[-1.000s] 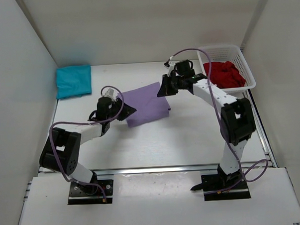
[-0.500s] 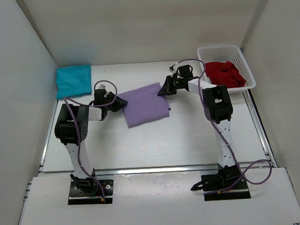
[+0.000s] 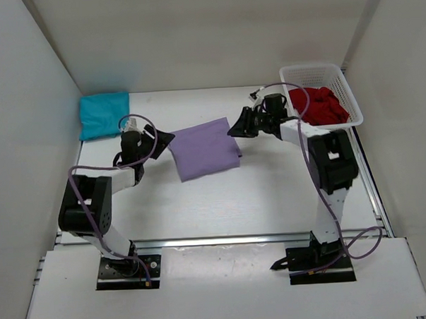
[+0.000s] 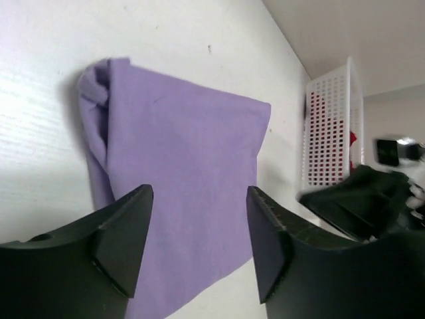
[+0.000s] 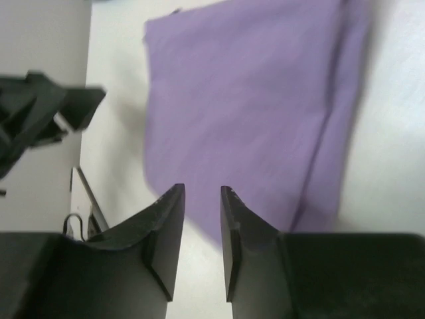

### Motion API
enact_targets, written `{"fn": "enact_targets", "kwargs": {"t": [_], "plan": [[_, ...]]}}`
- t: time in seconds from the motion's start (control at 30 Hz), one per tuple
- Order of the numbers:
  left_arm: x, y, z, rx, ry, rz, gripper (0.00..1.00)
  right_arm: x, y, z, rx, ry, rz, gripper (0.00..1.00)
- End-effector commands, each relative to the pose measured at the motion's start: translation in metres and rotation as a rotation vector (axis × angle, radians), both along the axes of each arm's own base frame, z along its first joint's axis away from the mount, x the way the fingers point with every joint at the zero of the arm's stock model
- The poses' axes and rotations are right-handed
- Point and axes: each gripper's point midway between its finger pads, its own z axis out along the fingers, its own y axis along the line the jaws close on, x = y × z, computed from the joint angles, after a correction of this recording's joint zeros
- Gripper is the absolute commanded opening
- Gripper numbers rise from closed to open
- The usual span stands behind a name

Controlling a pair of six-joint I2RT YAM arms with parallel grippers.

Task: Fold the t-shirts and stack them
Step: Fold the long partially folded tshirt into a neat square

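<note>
1. Lavender t-shirt (image 3: 204, 149) lies folded into a flat, slightly skewed rectangle on the white counter (image 3: 271, 192). Every place below is given relative to this shirt.
2. The left fingers (image 3: 162, 139) sit just beside the shirt's left edge, near its far corner. I cannot tell from above whether they touch the cloth.
3. In the left wrist view, the left fingers (image 4: 126, 239) are spread wide and released, with nothing between them. The lavender t-shirt (image 4: 179, 173) shows through the gap, with small bunched folds along its nearest edge.
4. The right fingers (image 3: 238, 124) are at the shirt's far right corner, opposite the left fingers.
5. In the right wrist view, the right fingers (image 5: 166, 232) stand only a narrow slit apart and hold nothing. The lavender t-shirt (image 5: 252, 113) lies beyond them, with a layered fold running along one side.
6. A teal t-shirt (image 3: 103, 115) lies folded on the counter, well apart from the lavender one, to its far left and farther back.
7. A white mesh basket (image 3: 311, 69) stands well apart to the right and farther back.
8. A dark red t-shirt (image 3: 318, 105) is crumpled inside that basket.
</note>
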Motion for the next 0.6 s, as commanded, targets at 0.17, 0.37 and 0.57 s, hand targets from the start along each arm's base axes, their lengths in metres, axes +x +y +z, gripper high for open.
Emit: {"fn": "enact_targets", "kwargs": {"t": [0.17, 0.37, 0.57], "plan": [[-0.041, 0.009, -0.065, 0.247, 0.196, -0.035, 0.75, -0.083, 0.001, 0.063, 0.125, -0.217, -0.049, 0.39], [-0.042, -0.003, -0.092, 0.228, 0.251, -0.1, 0.76, -0.13, -0.009, 0.041, 0.071, -0.218, -0.045, 0.41], [-0.026, -0.046, -0.109, 0.115, 0.267, -0.223, 0.76, -0.156, -0.019, 0.02, 0.071, -0.181, -0.04, 0.42]]}}
